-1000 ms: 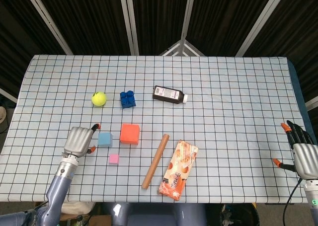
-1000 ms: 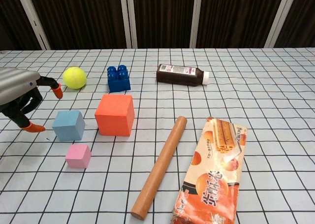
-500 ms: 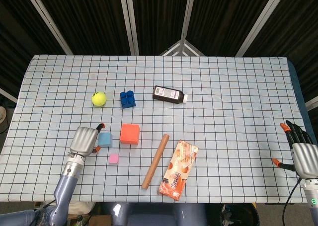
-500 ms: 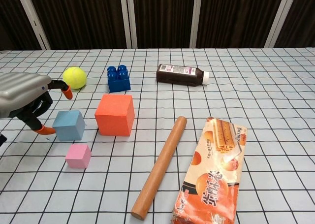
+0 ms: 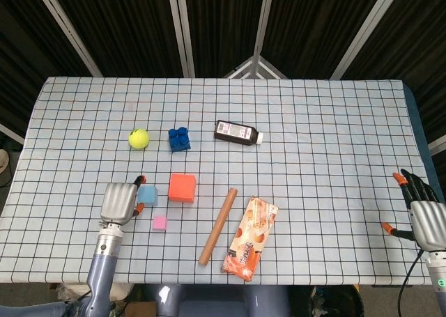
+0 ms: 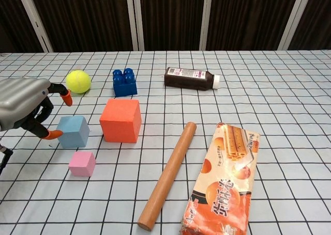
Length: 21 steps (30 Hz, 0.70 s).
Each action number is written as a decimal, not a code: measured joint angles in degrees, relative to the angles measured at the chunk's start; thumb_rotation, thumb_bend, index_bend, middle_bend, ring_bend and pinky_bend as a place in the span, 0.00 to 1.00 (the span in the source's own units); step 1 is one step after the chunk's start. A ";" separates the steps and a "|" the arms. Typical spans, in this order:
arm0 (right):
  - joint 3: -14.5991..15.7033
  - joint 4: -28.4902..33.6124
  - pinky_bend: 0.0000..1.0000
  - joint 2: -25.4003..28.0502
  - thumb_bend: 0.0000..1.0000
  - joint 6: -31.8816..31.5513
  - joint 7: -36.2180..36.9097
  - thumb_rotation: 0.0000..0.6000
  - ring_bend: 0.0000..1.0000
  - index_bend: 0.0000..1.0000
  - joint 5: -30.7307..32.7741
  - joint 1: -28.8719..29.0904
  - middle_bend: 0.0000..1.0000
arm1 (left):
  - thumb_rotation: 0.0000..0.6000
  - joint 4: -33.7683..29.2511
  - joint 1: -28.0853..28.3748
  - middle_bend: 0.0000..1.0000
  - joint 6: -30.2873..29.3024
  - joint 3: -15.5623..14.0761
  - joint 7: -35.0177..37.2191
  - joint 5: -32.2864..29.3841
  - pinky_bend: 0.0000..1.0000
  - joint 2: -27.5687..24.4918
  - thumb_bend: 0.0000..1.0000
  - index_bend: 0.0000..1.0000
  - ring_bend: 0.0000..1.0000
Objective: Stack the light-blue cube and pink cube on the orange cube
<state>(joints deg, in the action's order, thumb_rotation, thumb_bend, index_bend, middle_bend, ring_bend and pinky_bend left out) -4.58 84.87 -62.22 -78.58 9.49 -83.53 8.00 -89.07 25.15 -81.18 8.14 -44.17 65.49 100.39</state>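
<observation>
The light-blue cube sits on the checked table just left of the larger orange cube. The small pink cube lies in front of the light-blue one. My left hand is right beside the light-blue cube's left side with its fingers apart; one orange fingertip is at the cube's left face and another is raised behind it. The cube still rests on the table. My right hand hovers open at the table's right edge, far from the cubes.
A yellow tennis ball, a dark-blue toy brick and a lying dark bottle are behind the cubes. A wooden rod and an orange snack packet lie to the right of them.
My left hand has moved right, closing the gap to the light-blue cube until a fingertip reaches its left face. The cubes and my right hand have not moved.
</observation>
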 measured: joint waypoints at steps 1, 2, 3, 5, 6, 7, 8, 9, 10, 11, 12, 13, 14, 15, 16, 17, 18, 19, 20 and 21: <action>0.02 -0.01 0.14 0.00 0.13 0.05 0.03 1.00 0.04 0.00 0.00 0.01 0.01 | 1.00 0.26 -0.14 0.83 -0.72 0.14 -0.46 -0.04 0.82 0.50 0.26 0.34 0.78; 0.03 -0.03 0.14 0.00 0.13 0.11 0.04 1.00 0.04 0.00 0.02 0.03 0.01 | 1.00 0.53 -0.29 0.83 -1.49 0.28 -1.00 -0.10 0.82 1.02 0.26 0.33 0.78; 0.04 -0.04 0.14 0.00 0.13 0.21 0.05 1.00 0.04 0.00 0.04 0.06 0.01 | 1.00 0.88 -0.49 0.83 -2.52 0.48 -1.85 -0.20 0.82 1.72 0.26 0.33 0.78; 0.08 -0.06 0.14 0.00 0.13 0.44 0.06 1.00 0.05 0.00 0.07 0.16 0.01 | 1.00 1.40 -0.74 0.83 -3.98 0.78 -3.31 -0.34 0.82 2.84 0.26 0.33 0.78; 0.09 -0.06 0.14 -0.01 0.13 0.53 0.03 1.00 0.05 0.00 0.07 0.21 0.01 | 1.00 1.81 -0.87 0.83 -4.73 0.97 -4.19 -0.38 0.82 3.61 0.26 0.33 0.78; 0.11 -0.06 0.14 -0.03 0.13 0.62 -0.02 1.00 0.05 0.00 0.06 0.27 0.01 | 1.00 2.14 -0.93 0.83 -5.07 1.10 -4.71 -0.40 0.82 4.11 0.26 0.33 0.78; 0.14 -0.04 0.14 -0.03 0.13 0.67 -0.05 1.00 0.05 0.00 0.04 0.29 0.01 | 1.00 2.41 -0.97 0.83 -5.22 1.22 -5.04 -0.44 0.82 4.50 0.26 0.33 0.78; 0.16 -0.02 0.14 -0.03 0.13 0.73 -0.07 1.00 0.05 0.00 0.03 0.31 0.01 | 1.00 2.52 -0.97 0.83 -5.15 1.31 -5.20 -0.55 0.82 4.70 0.26 0.32 0.78; 0.19 0.03 0.14 -0.01 0.13 0.84 -0.13 1.00 0.05 0.00 0.04 0.35 0.01 | 1.00 2.50 -0.95 0.83 -4.94 1.35 -5.26 -0.67 0.82 4.75 0.26 0.32 0.78; 0.21 0.10 0.14 0.01 0.13 0.92 -0.19 1.00 0.05 0.00 0.06 0.38 0.01 | 1.00 2.46 -0.91 0.83 -4.66 1.38 -5.34 -0.80 0.82 4.80 0.25 0.32 0.78; 0.22 0.16 0.14 0.05 0.13 0.96 -0.23 1.00 0.05 0.00 0.08 0.40 0.01 | 1.00 2.42 -0.85 0.83 -4.33 1.38 -5.55 -0.95 0.82 4.87 0.23 0.31 0.78; 0.21 0.18 0.14 0.06 0.13 0.97 -0.26 1.00 0.05 0.00 0.10 0.41 0.01 | 1.00 2.38 -0.81 0.83 -4.12 1.33 -5.73 -1.03 0.82 4.92 0.22 0.31 0.78; 0.20 0.20 0.14 0.07 0.13 0.94 -0.26 1.00 0.05 0.00 0.12 0.41 0.01 | 1.00 2.31 -0.80 0.83 -3.97 1.22 -5.83 -1.05 0.82 4.98 0.20 0.31 0.78; 0.19 0.20 0.14 0.08 0.13 0.91 -0.25 1.00 0.05 0.00 0.13 0.40 0.01 | 1.00 2.23 -0.83 0.83 -3.95 1.03 -5.83 -0.93 0.82 5.02 0.20 0.31 0.78; 0.18 0.19 0.14 0.10 0.13 0.86 -0.19 1.00 0.05 0.00 0.13 0.38 0.01 | 1.00 2.15 -0.89 0.83 -3.99 0.85 -5.79 -0.74 0.82 5.03 0.19 0.31 0.78; 0.18 0.18 0.14 0.11 0.13 0.83 -0.15 1.00 0.05 0.00 0.13 0.37 0.01 | 1.00 2.04 -0.98 0.83 -4.07 0.66 -5.71 -0.50 0.82 5.04 0.19 0.31 0.78; 0.19 0.17 0.14 0.12 0.13 0.81 -0.11 1.00 0.05 0.00 0.13 0.36 0.01 | 1.00 1.87 -1.11 0.83 -4.22 0.45 -5.52 -0.17 0.82 5.04 0.19 0.30 0.78; 0.19 0.16 0.14 0.13 0.13 0.82 -0.08 1.00 0.05 0.00 0.13 0.36 0.01 | 1.00 1.76 -1.20 0.83 -4.34 0.31 -5.37 0.09 0.82 5.04 0.19 0.30 0.78; 0.21 0.16 0.14 0.14 0.13 0.84 -0.03 1.00 0.05 0.00 0.10 0.37 0.01 | 1.00 1.62 -1.28 0.83 -4.45 0.17 -5.26 0.34 0.82 5.03 0.19 0.30 0.78; 0.23 0.16 0.14 0.16 0.13 0.86 0.04 1.00 0.05 0.00 0.05 0.38 0.01 | 1.00 1.38 -1.39 0.83 -4.58 0.02 -5.20 0.63 0.83 5.02 0.19 0.30 0.78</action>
<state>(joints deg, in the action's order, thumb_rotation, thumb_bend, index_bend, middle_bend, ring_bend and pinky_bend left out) -4.35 85.03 -62.07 -77.72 9.52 -83.49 8.38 -87.69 23.76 -85.75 8.16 -49.37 66.11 105.42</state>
